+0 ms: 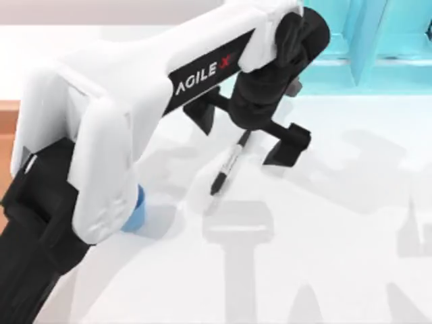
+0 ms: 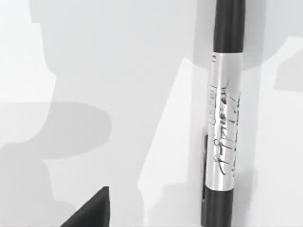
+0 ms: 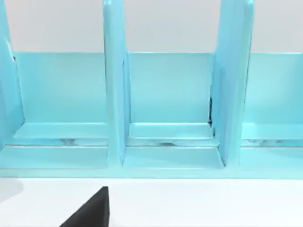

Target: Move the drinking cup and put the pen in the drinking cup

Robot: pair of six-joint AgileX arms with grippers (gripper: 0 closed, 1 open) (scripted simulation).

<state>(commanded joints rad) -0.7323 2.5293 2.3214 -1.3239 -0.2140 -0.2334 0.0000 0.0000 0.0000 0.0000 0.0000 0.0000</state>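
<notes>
The pen (image 1: 228, 164) lies on the white table, with black ends and a grey-white printed barrel (image 2: 222, 123). My left gripper (image 1: 244, 131) hovers open just over the pen's far end, one black finger on each side of it. One left fingertip (image 2: 92, 212) shows beside the pen, apart from it. The blue drinking cup (image 1: 137, 210) stands at the table's left, mostly hidden under my left arm. My right gripper faces the turquoise shelf unit, one black fingertip (image 3: 92, 212) off to the side, and holds nothing.
The turquoise shelf unit (image 1: 368, 47) stands along the back right, its upright dividers (image 3: 115, 94) forming open compartments. The table's wooden left edge (image 1: 7, 128) shows behind my left arm. White tabletop stretches to the front and right of the pen.
</notes>
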